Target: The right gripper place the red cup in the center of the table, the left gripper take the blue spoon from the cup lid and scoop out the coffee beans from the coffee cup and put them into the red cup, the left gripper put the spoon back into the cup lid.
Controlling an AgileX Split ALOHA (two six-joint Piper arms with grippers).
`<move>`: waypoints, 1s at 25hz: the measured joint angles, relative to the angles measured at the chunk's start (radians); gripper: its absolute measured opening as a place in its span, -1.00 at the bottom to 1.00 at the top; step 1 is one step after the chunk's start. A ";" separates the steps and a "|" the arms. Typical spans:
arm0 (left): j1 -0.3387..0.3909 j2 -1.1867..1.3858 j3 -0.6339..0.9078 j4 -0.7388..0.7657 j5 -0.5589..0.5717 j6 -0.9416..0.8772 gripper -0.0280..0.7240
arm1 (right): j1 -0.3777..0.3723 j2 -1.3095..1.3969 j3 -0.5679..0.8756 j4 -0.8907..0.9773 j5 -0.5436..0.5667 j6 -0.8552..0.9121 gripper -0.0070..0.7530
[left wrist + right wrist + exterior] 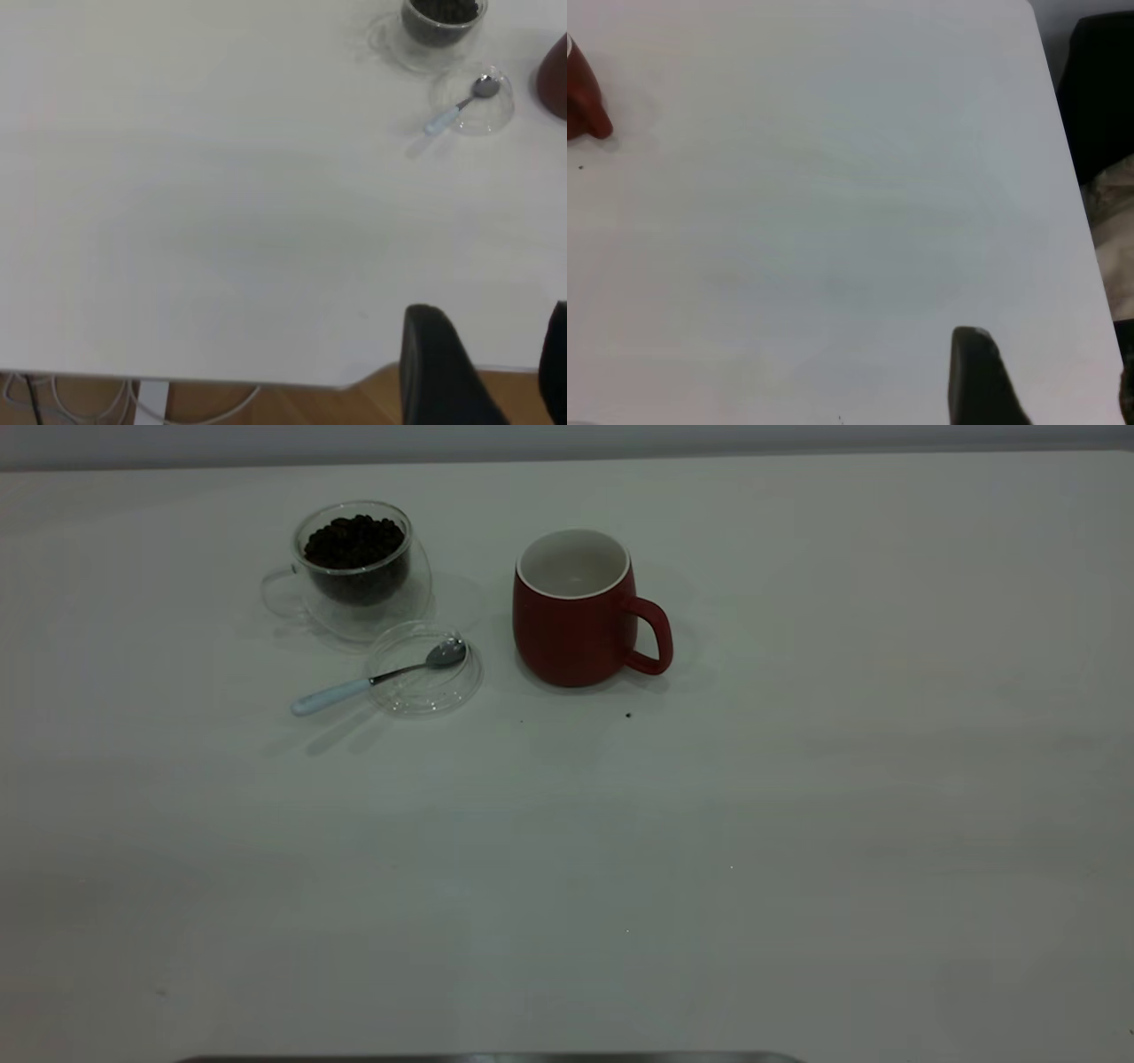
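The red cup point(576, 615) stands upright near the middle of the far half of the table point(567, 868), handle to the right and white inside empty; it also shows at the frame edge point(556, 80) point(580, 97). Left of it stands the clear coffee cup point(359, 576) point(438, 27), filled with coffee beans point(354, 540). The blue spoon point(328, 697) point(443, 119) rests with its bowl in the cup lid point(443, 691) point(483, 111), handle sticking out to the left. My left gripper point(492, 354) hangs open over the table's near edge, far from these. My right gripper point(1045, 381) is open over bare table.
A single dark speck point(628, 715) lies on the table just in front of the red cup. Past the table edge I see wooden floor and white cables point(115, 403), and on the right side a dark object point(1103, 88). Neither arm appears in the exterior view.
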 joint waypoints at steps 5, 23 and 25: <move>-0.012 -0.009 -0.001 -0.020 0.009 0.001 0.00 | -0.001 0.000 0.000 0.000 0.000 0.000 0.10; -0.012 -0.009 -0.002 -0.027 0.009 0.001 0.00 | -0.001 0.000 0.000 0.000 0.000 0.000 0.10; -0.012 -0.009 -0.002 -0.027 0.009 0.000 0.00 | -0.001 0.000 0.000 0.000 0.000 0.000 0.10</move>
